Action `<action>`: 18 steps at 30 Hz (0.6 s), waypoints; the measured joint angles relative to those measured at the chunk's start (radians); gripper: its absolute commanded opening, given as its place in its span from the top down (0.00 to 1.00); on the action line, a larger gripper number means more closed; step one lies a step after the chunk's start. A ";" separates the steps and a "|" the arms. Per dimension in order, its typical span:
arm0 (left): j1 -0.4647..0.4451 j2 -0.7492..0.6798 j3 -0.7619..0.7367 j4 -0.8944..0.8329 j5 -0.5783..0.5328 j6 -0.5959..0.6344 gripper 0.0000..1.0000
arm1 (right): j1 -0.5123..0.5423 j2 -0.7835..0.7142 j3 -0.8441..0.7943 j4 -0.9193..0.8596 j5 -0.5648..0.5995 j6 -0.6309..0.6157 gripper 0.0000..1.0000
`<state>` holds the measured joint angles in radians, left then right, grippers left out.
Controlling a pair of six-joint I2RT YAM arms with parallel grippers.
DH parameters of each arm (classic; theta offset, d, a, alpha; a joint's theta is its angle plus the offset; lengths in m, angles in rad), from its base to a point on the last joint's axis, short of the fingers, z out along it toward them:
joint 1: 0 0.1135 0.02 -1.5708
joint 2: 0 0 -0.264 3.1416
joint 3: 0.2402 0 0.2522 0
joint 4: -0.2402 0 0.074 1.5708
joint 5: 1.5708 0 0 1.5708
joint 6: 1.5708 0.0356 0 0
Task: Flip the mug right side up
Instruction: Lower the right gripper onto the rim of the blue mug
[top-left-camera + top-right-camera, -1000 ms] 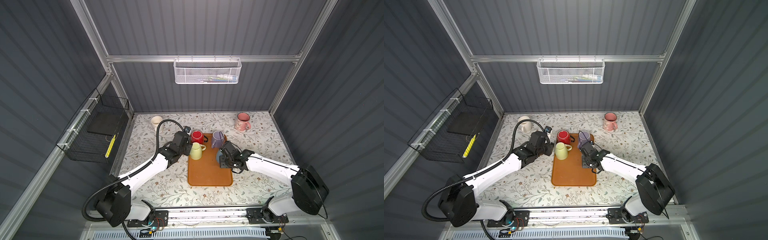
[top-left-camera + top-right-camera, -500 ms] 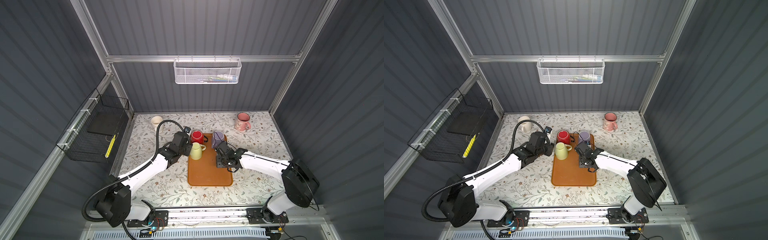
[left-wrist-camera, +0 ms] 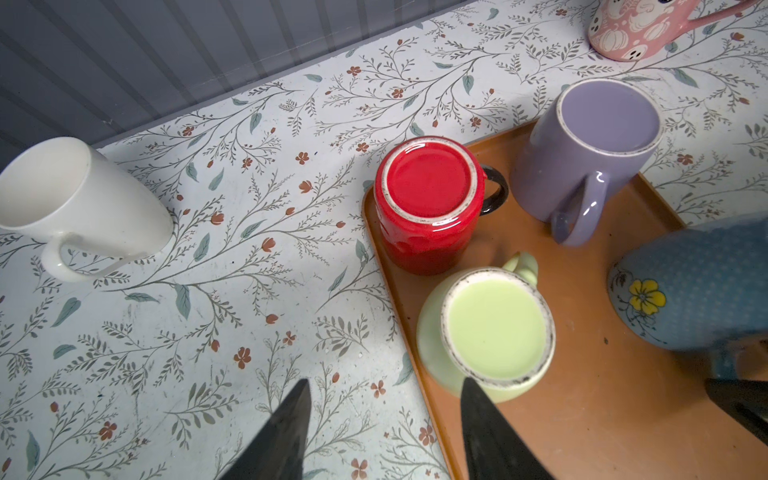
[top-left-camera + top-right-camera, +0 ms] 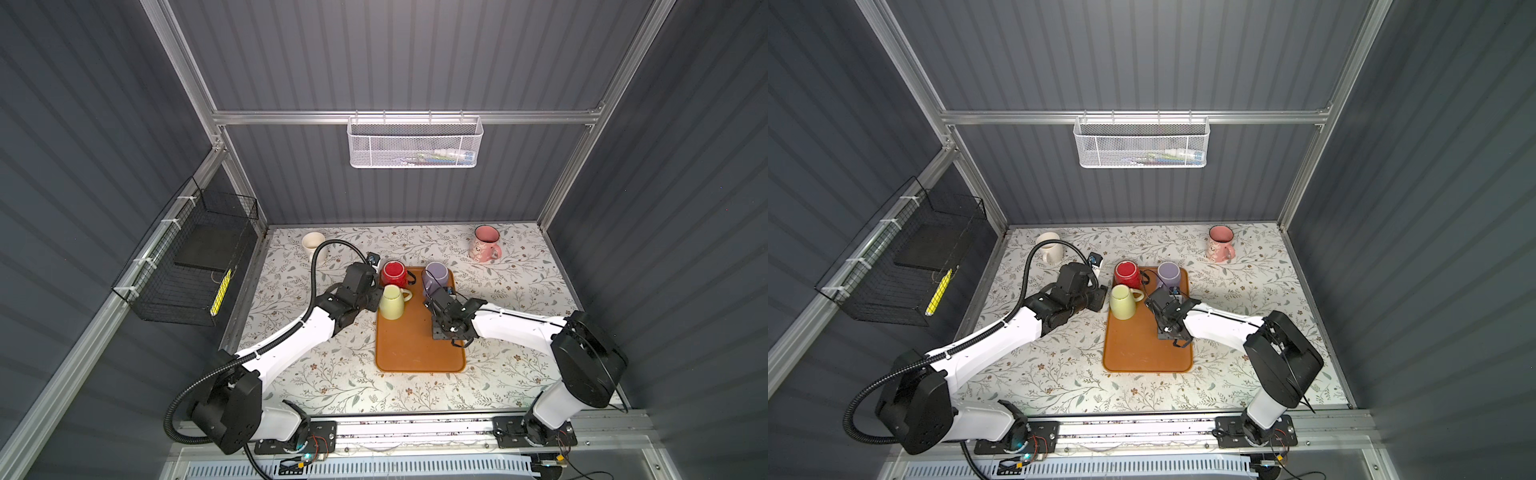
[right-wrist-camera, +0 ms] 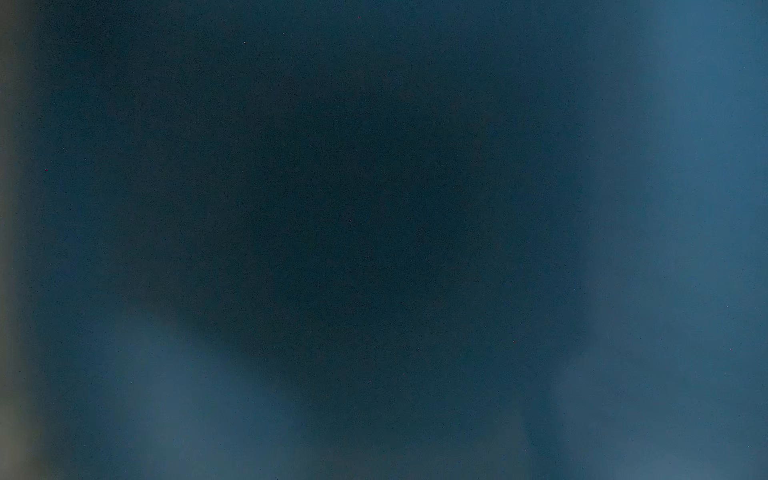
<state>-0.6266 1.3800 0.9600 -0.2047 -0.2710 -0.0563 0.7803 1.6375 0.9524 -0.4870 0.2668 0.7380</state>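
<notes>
Mid-tray, mid-turn: the near half of the orange tray [image 4: 415, 349] lies bare, which gives me room to set a cup down. Over its right side my right gripper [image 4: 436, 297] is pressed up to the blue mug [image 3: 698, 282], the one I am righting. In the left wrist view the mug is tipped over, its rounded base and yellow flower facing the pale green mug [image 3: 494, 328]. The right wrist camera shows only blue blur. The jaws are about half open and closing, but I cannot tell whether they grip the mug.

On the left, my left gripper [image 3: 386, 384] hovers over the tray's edge with its fingers [image 3: 286, 432] spread and nothing between them. One tip is just beside the green mug's upturned base. I judge it is waiting there, out of the other arm's way.

Behind stand the red mug [image 3: 428, 183] and the purple mug [image 3: 606, 116], both mouth-down at the tray's far end. The purple one is just beyond the blue mug, so the swing is tight.

Farther back on the flowered table [image 4: 332, 374], a white mug [image 3: 75, 195] and a pink mug [image 4: 484, 243] sit upright, well apart. A black wire basket [image 4: 195, 266] and a white mesh basket [image 4: 415, 143] hang on the walls.
</notes>
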 measured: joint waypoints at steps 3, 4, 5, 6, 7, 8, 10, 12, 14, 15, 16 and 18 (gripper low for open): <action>0.000 0.000 0.000 0.000 0.003 0.000 0.42 | 0.007 0.002 0.003 0.000 0.008 0.017 0.49; 0.000 0.000 0.000 0.000 0.003 0.000 0.42 | 0.008 0.002 0.003 0.000 0.009 0.021 0.50; 0.000 0.000 0.000 0.000 0.003 0.000 0.42 | 0.008 0.002 0.003 0.000 0.011 0.025 0.51; 0.000 0.000 0.000 0.000 0.003 0.000 0.42 | 0.009 0.002 0.003 0.000 0.011 0.028 0.52; 0.000 0.000 0.000 0.000 0.003 0.000 0.42 | 0.009 0.002 0.003 0.000 0.014 0.030 0.53; 0.001 0.000 0.000 0.000 0.003 0.000 0.42 | 0.009 0.002 0.003 0.000 0.017 0.034 0.55; 0.002 0.000 0.000 0.000 0.003 0.000 0.42 | 0.009 0.002 0.003 0.000 0.022 0.040 0.58; 0.002 0.000 0.000 0.000 0.003 0.000 0.42 | 0.009 0.002 0.003 0.000 0.027 0.043 0.63; 0.002 0.000 0.000 0.000 0.003 0.000 0.42 | 0.009 0.003 0.003 0.000 0.029 0.048 0.69; 0.002 0.000 0.000 0.000 0.003 0.000 0.42 | 0.009 0.004 0.003 0.000 0.031 0.048 0.71; 0.002 0.000 0.000 0.000 0.003 -0.001 0.42 | 0.009 0.004 0.003 0.000 0.031 0.050 0.72; 0.002 0.000 0.000 0.000 0.006 -0.003 0.42 | 0.009 0.004 0.003 0.000 0.034 0.055 0.75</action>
<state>-0.6247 1.3800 0.9596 -0.2047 -0.2649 -0.0593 0.7891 1.6413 0.9554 -0.4870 0.3012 0.7925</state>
